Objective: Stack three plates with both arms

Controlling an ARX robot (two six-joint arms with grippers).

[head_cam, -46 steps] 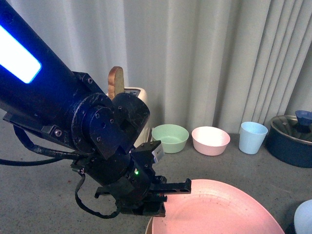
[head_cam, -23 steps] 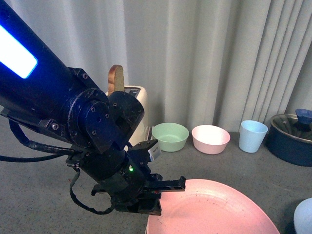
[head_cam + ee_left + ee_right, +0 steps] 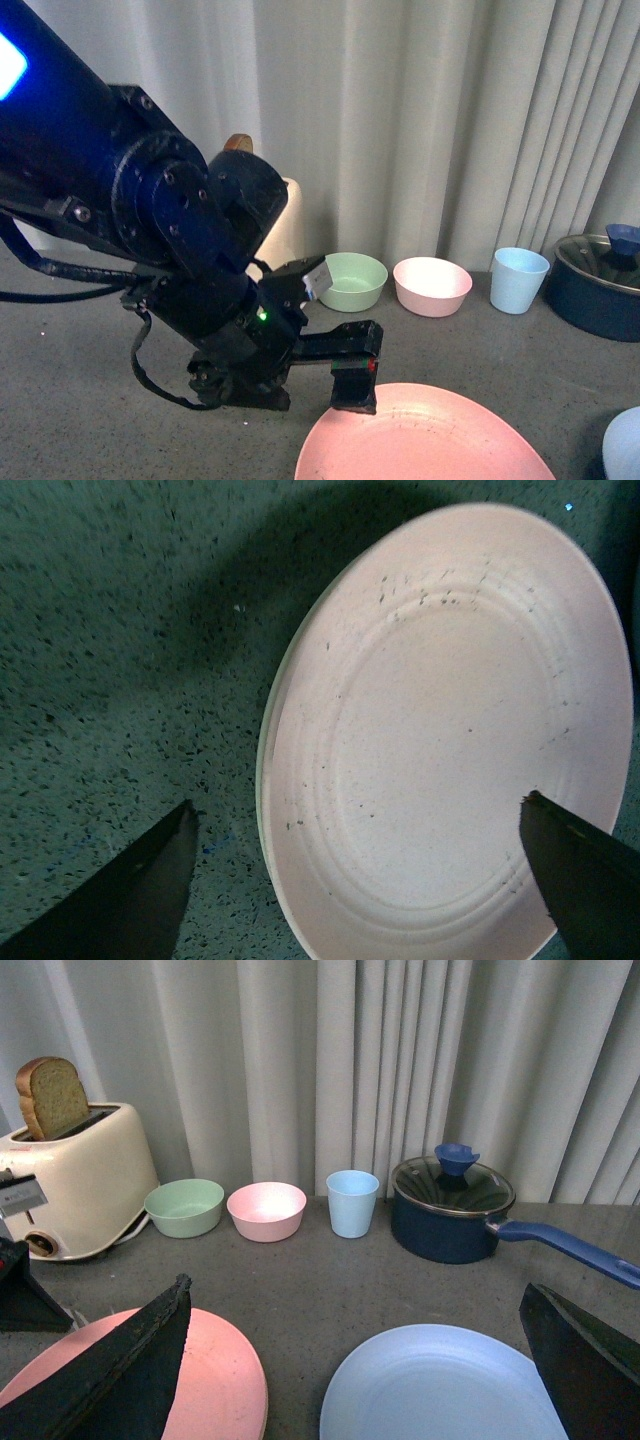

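Right wrist view: two plates [image 3: 225, 1380] [image 3: 440, 1390].

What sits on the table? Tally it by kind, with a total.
Plates: 3 in view (pink plate, another plate beneath it, blue plate)
Bowls: 2 (green bowl, pink bowl)
Cup: 1
Pot: 1
Toaster: 1
Bread slice: 1
Total: 9
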